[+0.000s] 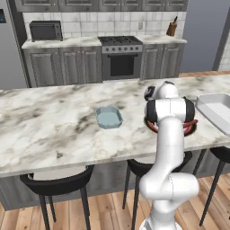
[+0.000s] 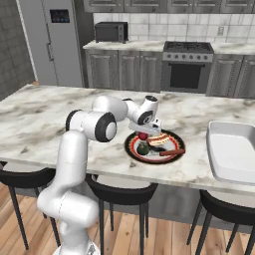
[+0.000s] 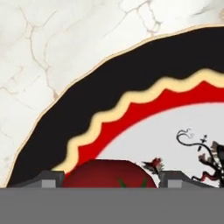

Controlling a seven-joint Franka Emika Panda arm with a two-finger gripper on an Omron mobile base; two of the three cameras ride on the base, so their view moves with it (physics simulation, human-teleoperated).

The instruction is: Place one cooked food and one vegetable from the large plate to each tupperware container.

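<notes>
Left base view: the pale-blue tupperware container (image 1: 108, 117) sits near the middle of the marble island worktop (image 1: 49, 121), well apart from the large plate (image 1: 192, 127), which lies to the right, largely hidden behind the arm. The white tupperware container (image 1: 216, 111) rests at the worktop's right end.

Right base view: the gripper (image 2: 143, 133) is lowered over the back-left part of the large plate (image 2: 133, 149), directly above a red tomato (image 2: 143, 136). Beside the tomato lie a dark green vegetable (image 2: 144, 148), a hot dog in a bun (image 2: 158, 140) and a sausage (image 2: 172, 152). The white tupperware container (image 2: 234, 149) stands to the plate's right, near the front edge.

Hand view: the two fingertips (image 3: 51, 179) stand apart, one on either side of the tomato (image 3: 109, 173); whether they touch it cannot be told.
</notes>
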